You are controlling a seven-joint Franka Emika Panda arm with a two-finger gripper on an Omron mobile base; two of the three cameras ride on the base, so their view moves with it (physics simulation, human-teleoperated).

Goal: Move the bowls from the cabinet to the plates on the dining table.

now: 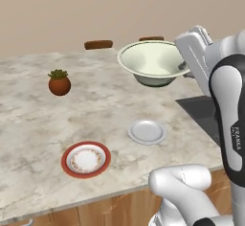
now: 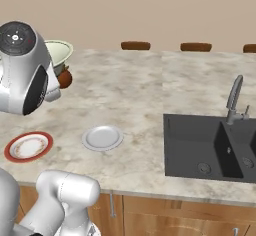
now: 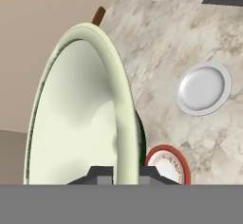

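Nearest the base, two plates lie flat on the desk (image 1: 28,119), set out as landing spots. The red plate (image 1: 86,159) sits close to the front edge, patterned centre bare. Just beyond it and to its right is the grey plate (image 1: 147,131), also bare. They lie near each other but apart, which leaves room for one bowl on each.

Above them the gripper (image 3: 126,174) is clamped on the rim of the bowl (image 1: 152,62), one finger inside the wall and one outside. That is why the hand view sees the bowl edge-on, with its rim running up from between the tips. The bowl is cream-white with a green band, held in the air well above the desk, roughly upright and a little tilted. It touches nothing else. A rim pinch leaves the foot free, so it can be set straight down.

From the base views it hangs further back than the grey plate, not yet over either one. Judged: carry stage, first bowl, lowering not begun. A rim hold could let the bowl swing or slip.

Further back, left, a small potted plant (image 1: 59,82) stands clear of both plates. On the robot's right a dark sink (image 2: 212,147) with a tap (image 2: 234,99) is sunk into the desk. Chair backs (image 2: 135,45) show past the far edge.
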